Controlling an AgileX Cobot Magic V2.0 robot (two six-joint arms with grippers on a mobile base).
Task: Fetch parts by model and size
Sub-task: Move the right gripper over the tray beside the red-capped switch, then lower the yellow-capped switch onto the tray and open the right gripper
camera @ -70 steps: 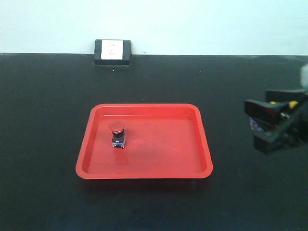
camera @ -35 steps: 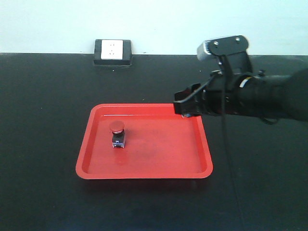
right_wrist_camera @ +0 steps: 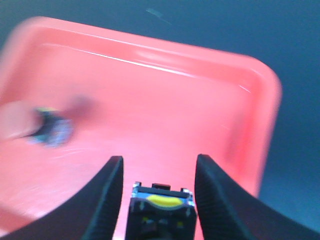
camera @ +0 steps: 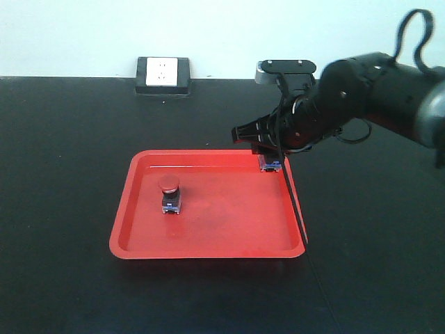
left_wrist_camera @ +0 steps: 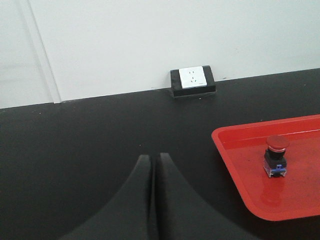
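Right hand (camera: 265, 154) over red tray (camera: 208, 252) corner, gripping yellow-capped switch (right_wrist_camera: 161, 202)

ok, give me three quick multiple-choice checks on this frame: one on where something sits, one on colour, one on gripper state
1. Where is the red button switch?
A. On the bare table
B. Inside the red tray, left part
C. In the left gripper

2. What colour shows on the switch between the right gripper's fingers?
A. Yellow
B. Green
C. White

3. How is the left gripper?
A. Shut on a switch
B. Wide open
C. Shut, holding nothing

Answers:
1 B, it stands on the tray floor in the front view.
2 A, the right wrist view shows yellow.
3 C, its fingers meet with nothing between.
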